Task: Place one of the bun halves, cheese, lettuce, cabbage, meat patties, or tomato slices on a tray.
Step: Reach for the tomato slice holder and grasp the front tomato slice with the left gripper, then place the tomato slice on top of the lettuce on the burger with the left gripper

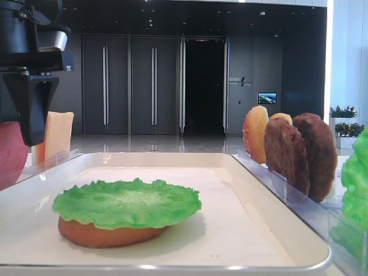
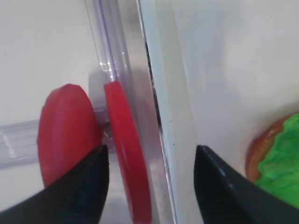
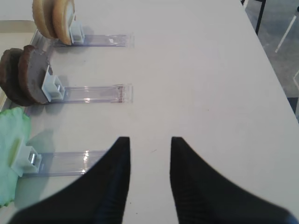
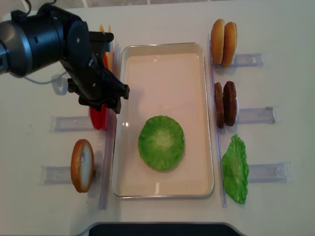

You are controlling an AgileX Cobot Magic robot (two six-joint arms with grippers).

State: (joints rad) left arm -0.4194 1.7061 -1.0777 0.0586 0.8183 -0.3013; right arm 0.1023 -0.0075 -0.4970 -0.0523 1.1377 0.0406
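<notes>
Two tomato slices (image 2: 124,149) stood on edge | judged light, stiff, slick | left pincer (image 2: 152,163) spread astride right slice | flat faces to be pinched

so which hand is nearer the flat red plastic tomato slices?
Left. The left hand straddles one of the flat red plastic tomato slices; the right hand hovers over bare table beyond the tray's far side.
</notes>
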